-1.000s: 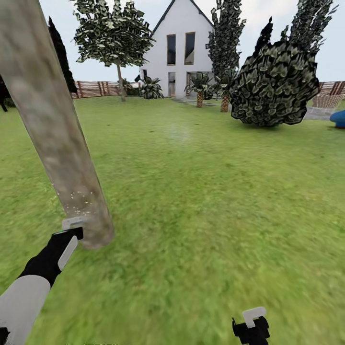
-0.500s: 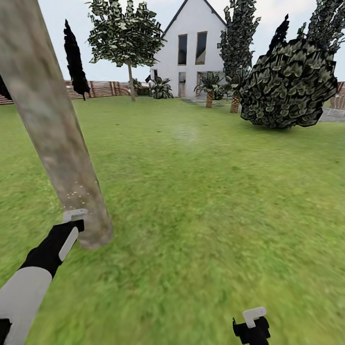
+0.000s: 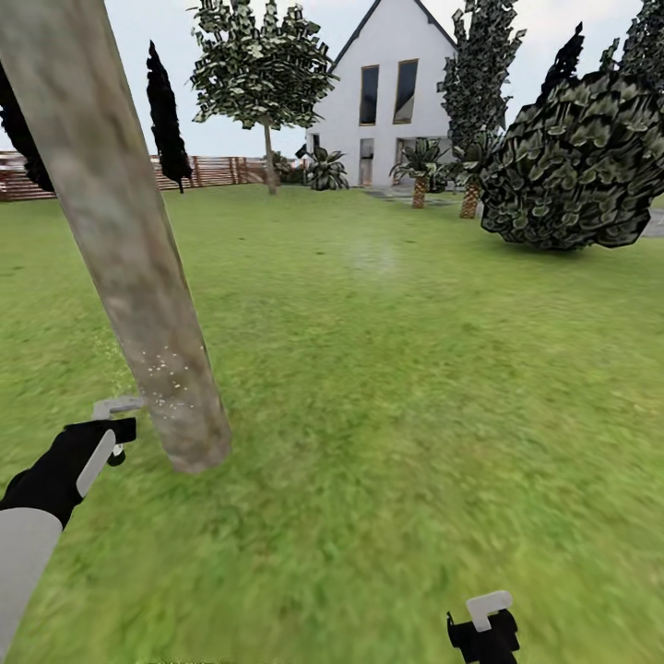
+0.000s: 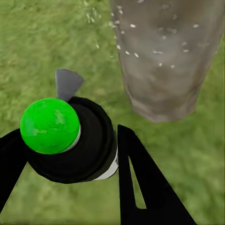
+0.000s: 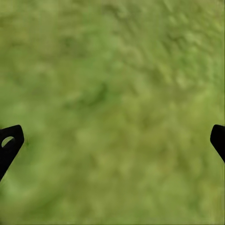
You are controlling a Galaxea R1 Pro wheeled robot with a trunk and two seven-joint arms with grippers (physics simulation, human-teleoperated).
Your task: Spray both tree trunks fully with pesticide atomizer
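two tools: left tool point(image 4: 70, 154) clamps the pesticide atomizer point(image 4: 70, 140) beside the tree trunk point(image 3: 138, 267); right tool point(image 5: 112, 140) spread wide over grass.

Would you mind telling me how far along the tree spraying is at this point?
Done: the atomizer is off the floor, clamped in the left gripper. In hand: pale droplets fleck the lower part of the near tree trunk, with the nozzle beside it; the bark higher up looks bare. Left: the rest of this trunk, then the second tree by the fence. The right gripper is open over grass.
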